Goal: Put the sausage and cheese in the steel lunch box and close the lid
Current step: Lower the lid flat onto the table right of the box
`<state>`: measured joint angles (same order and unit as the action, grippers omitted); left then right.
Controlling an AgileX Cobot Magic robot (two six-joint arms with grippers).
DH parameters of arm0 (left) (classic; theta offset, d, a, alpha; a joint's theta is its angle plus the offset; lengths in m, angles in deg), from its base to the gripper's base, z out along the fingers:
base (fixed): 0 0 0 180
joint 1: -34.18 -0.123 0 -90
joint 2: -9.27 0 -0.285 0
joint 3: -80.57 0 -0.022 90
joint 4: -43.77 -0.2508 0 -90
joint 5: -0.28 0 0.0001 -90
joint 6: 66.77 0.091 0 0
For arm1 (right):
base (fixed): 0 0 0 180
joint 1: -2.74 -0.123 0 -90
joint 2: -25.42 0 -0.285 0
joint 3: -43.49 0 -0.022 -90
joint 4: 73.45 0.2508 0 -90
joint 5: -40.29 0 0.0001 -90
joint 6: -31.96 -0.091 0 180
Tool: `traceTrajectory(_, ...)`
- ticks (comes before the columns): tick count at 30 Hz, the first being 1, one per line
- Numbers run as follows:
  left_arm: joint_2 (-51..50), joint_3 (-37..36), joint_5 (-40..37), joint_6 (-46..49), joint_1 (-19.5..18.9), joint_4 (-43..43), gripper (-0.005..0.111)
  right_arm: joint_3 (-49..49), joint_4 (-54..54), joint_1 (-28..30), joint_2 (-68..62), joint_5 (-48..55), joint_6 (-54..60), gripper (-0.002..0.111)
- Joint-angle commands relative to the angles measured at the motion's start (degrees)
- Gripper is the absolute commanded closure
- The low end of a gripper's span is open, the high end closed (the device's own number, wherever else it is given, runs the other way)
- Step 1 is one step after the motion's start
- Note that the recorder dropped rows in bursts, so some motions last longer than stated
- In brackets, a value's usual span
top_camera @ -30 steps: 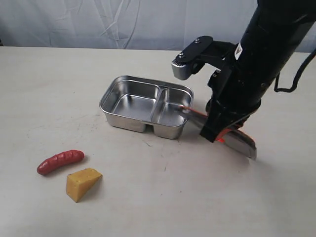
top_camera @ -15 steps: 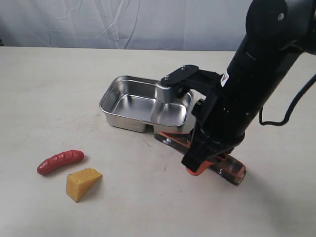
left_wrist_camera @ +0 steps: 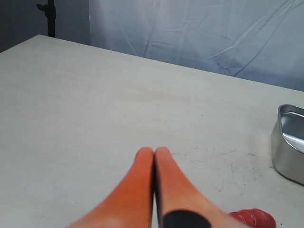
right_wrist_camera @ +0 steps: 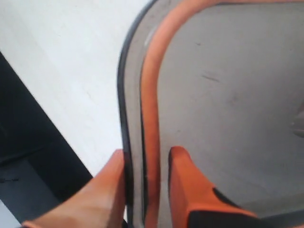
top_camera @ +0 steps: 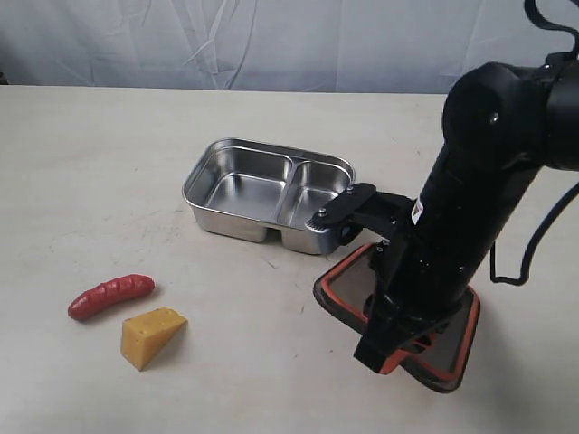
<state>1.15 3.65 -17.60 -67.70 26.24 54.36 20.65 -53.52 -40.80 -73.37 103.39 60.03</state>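
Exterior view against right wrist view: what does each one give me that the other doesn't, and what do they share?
Only the exterior view: the shiny rectangular steel lunch box, empty, with the glossy red sausage and the yellow-orange cheese wedge lying apart from it.

Only the right wrist view: a close look at the right gripper, its orange fingers on either side of the rim of the dark translucent lid. Whether they pinch it tightly I cannot tell.

Both: the lid tilted with its orange seal showing, held above the pale table.
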Motion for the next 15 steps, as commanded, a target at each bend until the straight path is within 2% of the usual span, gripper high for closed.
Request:
traceTrajectory(1, 0.33, -0.30, 0.72, 0.02, -0.10, -0.17, 0.107, -0.82, -1.04, 0.12, -3.35, 0.09, -0.72, 0.096)
traceTrajectory(3, 0.33, -0.30, 0.72, 0.02, -0.10, -0.17, 0.107, -0.82, -2.08, 0.12, -4.21, -0.22, -0.72, 0.079)
traceTrajectory(6, 0.33, -0.30, 0.72, 0.02, -0.10, -0.17, 0.107, -0.82, -3.17, 0.12, -4.50, -0.61, -0.72, 0.063)
traceTrajectory(12, 0.33, -0.30, 0.72, 0.02, -0.10, -0.17, 0.107, 0.97, -3.69, 0.12, -4.50, -0.62, -0.72, 0.068)
traceTrajectory(15, 0.33, -0.30, 0.72, 0.02, -0.10, -0.17, 0.107, 3.48, -4.47, 0.12, -3.30, -1.86, -0.72, 0.081)
